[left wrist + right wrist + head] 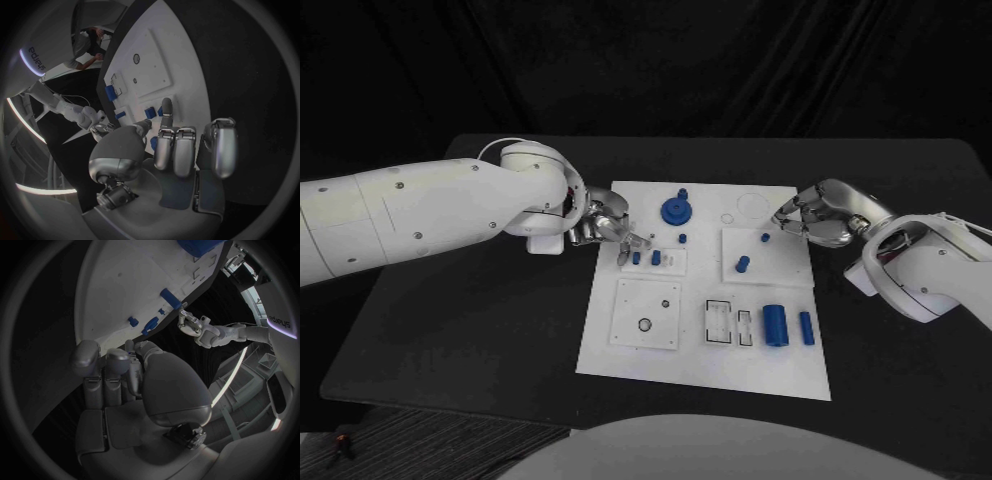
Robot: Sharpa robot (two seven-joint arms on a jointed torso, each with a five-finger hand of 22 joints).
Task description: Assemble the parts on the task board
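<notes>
The white task board (711,345) lies mid-table. On it are a blue gear (678,209), two short blue pegs (646,257) in a small plate, a blue peg (743,264), and two blue cylinders (788,326) at the right. My left hand (606,225) hovers over the board's left edge. Its forefinger and thumb reach towards the two pegs, the other fingers are curled, and it holds nothing. The left wrist view shows that forefinger (166,107) beside a blue peg (160,113). My right hand (816,215) is at the board's right edge, fingers curled in, next to a small blue part (766,238).
A square white plate with a ring hole (646,312) and two rectangular slots (728,322) occupy the board's near half. A round recess (753,208) lies at the far right corner. Bare black table (473,330) surrounds the board.
</notes>
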